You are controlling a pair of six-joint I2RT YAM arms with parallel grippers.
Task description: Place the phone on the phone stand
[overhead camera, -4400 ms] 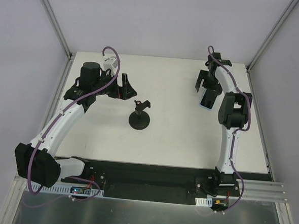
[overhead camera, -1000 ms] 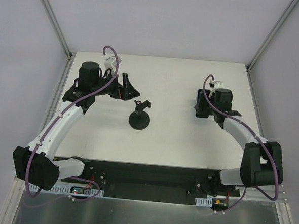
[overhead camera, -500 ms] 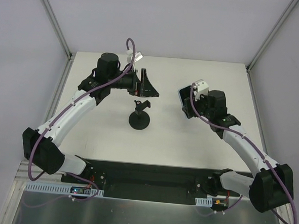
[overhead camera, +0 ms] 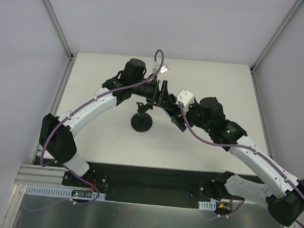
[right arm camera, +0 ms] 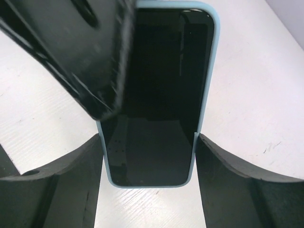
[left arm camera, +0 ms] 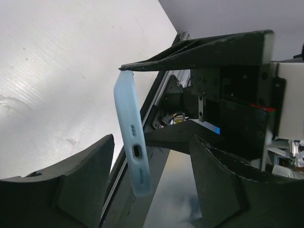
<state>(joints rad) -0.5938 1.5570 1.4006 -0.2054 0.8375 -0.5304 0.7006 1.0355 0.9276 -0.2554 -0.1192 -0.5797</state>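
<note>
Two hands meet at the phone (right arm camera: 156,95), which hangs in the air above the table (overhead camera: 211,81), not yet on the phone stand (overhead camera: 141,125). The right hand (right arm camera: 148,142) pinches it across its width, one finger pressed on each long edge. The phone's long axis therefore runs straight out from the right hand toward the left one. The left hand (left arm camera: 152,142) is spread, its fingers straddling the free short end, one over the screen and one behind the back; I cannot tell whether either touches. Seen from above, the stand is upright on its disc just beside the meeting hands, and the left hand looks nearer its cradle. This reads as a handover being set up. The table is white and matte, and pale walls with metal frame posts enclose it.
</note>
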